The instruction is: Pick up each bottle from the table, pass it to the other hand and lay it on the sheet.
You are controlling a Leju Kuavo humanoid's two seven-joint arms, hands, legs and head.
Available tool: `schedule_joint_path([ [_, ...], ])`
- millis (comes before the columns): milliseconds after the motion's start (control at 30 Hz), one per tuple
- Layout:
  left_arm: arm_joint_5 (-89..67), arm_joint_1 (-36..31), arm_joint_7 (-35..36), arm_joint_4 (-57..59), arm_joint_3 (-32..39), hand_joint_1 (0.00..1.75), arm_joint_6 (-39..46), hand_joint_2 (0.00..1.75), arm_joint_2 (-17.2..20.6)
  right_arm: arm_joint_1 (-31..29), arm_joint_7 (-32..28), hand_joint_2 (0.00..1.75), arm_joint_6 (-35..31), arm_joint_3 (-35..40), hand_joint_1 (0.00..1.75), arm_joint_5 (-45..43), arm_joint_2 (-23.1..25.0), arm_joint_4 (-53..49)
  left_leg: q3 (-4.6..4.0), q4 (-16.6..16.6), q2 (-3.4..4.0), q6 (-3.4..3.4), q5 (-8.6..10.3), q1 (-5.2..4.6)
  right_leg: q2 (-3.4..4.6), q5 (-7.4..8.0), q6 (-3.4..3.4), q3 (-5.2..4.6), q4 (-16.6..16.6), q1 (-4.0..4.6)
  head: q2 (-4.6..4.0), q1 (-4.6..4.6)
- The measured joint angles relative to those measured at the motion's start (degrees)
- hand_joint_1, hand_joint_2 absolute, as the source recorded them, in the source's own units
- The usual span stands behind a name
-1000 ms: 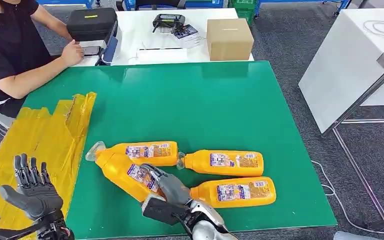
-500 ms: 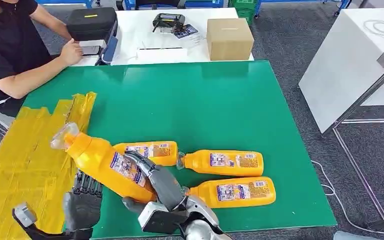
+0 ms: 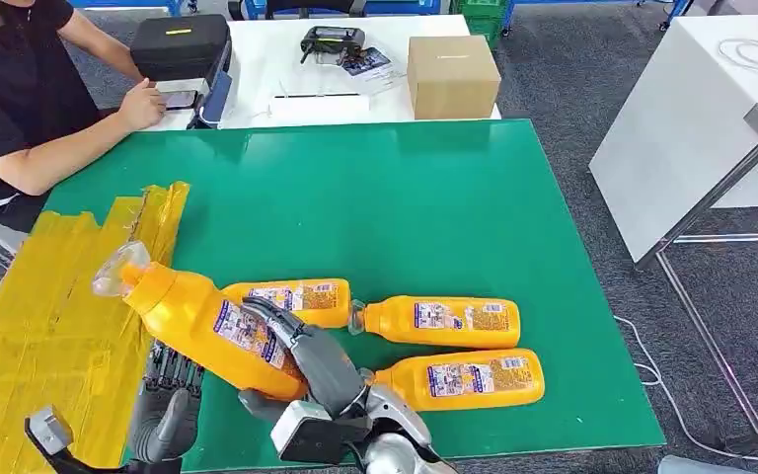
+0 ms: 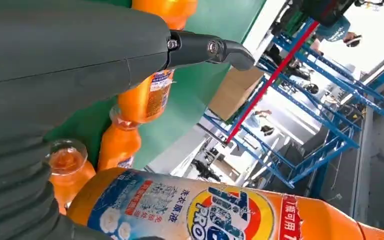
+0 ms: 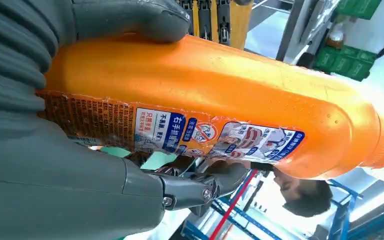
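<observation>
1. The right hand (image 3: 301, 360) comes up from the near edge of the green table (image 3: 434, 197), its fingers wrapped around the body of an orange bottle (image 3: 202, 321) and clamped on it; the bottle is lifted off the table and tilted, its clear cap toward the yellow sheet (image 3: 49, 306)
2. The left hand (image 3: 166, 405) sits low beside the table's near-left corner, just under the raised bottle, fingers pointing up toward it; whether they touch the bottle cannot be told from the head view
3. The right wrist view shows the grip closely: the thick thumb (image 5: 130, 17) presses on one side of the bottle (image 5: 220, 100) and the darker fingers curl round the label side
4. In the left wrist view the left hand's (image 4: 80, 65) fingers reach out straight with nothing between them, spread apart, and the held bottle's label (image 4: 220, 210) lies just alongside the hand
5. Three other bottles lie flat on the table: one (image 3: 291, 299) behind the raised bottle, one (image 3: 439, 321) to its right, one (image 3: 464, 378) nearest the front edge
6. A person's arm (image 3: 69, 148) rests at the far-left corner
</observation>
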Motion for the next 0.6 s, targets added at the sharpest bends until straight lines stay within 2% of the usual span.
schedule_joint_path([
  [600, 0.4, 0.1, 1.8, 0.0, 2.0, 0.0, -3.1, 1.75, -1.0, -0.4, -0.4, 1.75, 2.3, 0.7, 1.75, 2.0, 0.2, 1.8, -0.01, 0.0, 0.0, 0.0, 0.0, 0.0, 0.0, 0.0, 0.0, -0.01, 0.0, 0.0, 0.0, 0.0],
])
